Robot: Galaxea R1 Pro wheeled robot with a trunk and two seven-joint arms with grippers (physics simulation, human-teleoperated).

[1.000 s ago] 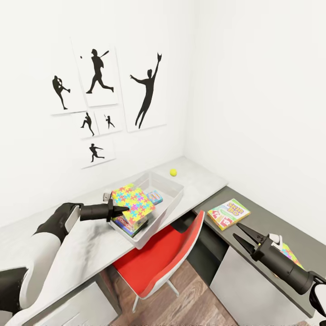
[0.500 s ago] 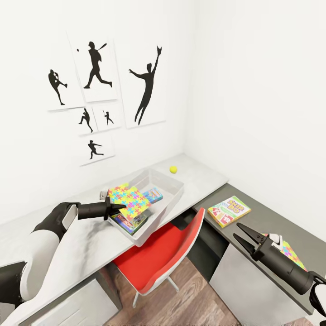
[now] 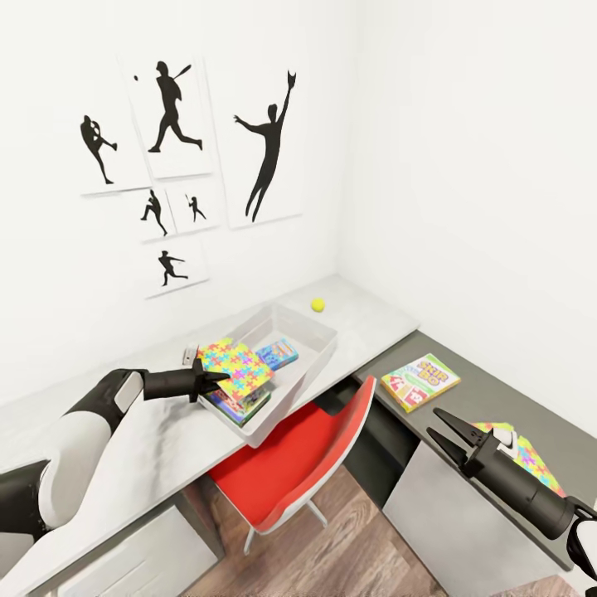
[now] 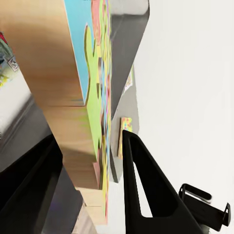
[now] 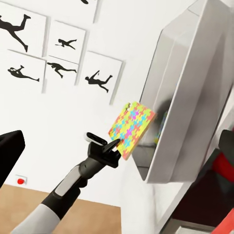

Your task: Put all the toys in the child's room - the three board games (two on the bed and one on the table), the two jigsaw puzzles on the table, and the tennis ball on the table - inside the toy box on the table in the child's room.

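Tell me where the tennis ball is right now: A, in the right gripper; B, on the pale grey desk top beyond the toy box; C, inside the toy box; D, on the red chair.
B: the tennis ball sits on the bare table, just past the far end of the toy box.

The toy box (image 3: 311, 356) looks like smooth pale plastic with a slightly translucent, satin look. The jigsaw puzzle (image 3: 236, 365) has a bright printed top, and up close its edge (image 4: 73, 126) looks like plain matt cardboard or wood. The table (image 3: 157, 452) top is matt grey, faintly mottled like stone. The left pincer (image 3: 222, 378) is matt black plastic. The chair (image 3: 298, 464) seat is smooth red, and the floor (image 3: 356, 555) is wood plank.
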